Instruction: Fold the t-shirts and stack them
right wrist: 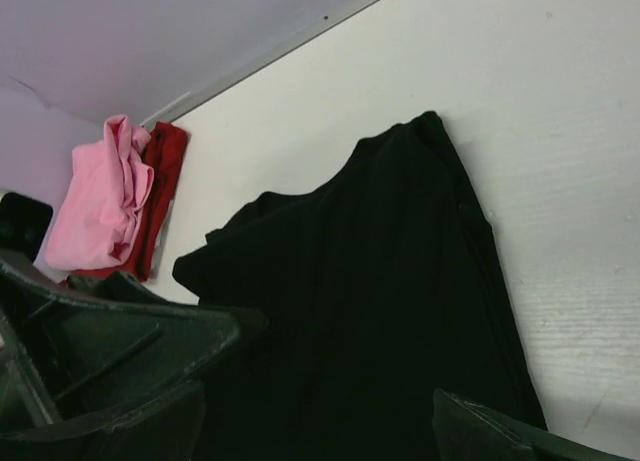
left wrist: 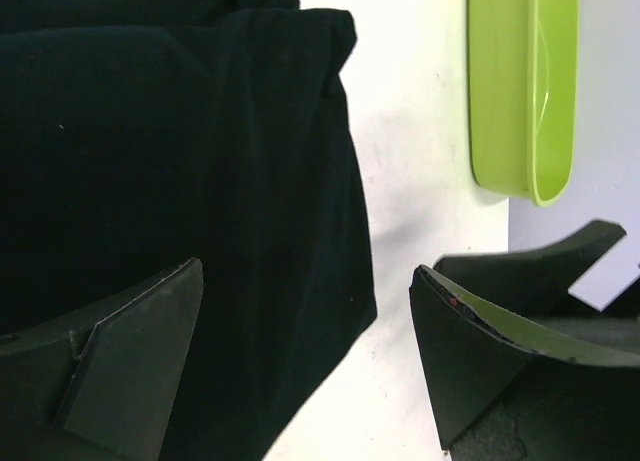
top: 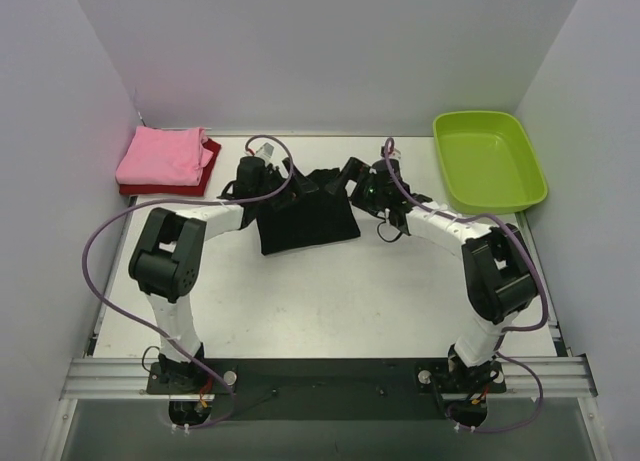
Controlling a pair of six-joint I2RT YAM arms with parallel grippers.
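Left gripper [top: 256,177] and right gripper [top: 362,184] are hovering, jaws apart (holding nothing), over the black t-shirt [top: 305,223]; pinching 2 matching corners evenly is looking wisest.

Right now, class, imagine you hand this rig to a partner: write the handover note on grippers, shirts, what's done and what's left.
Left gripper: open, over the black shirt, mid-table.
Right gripper: open over the same shirt, holding nothing.
Done: pink shirt lies folded on the dark red shirt, far left corner.
To do: finish folding the black shirt, then add it to that stack.
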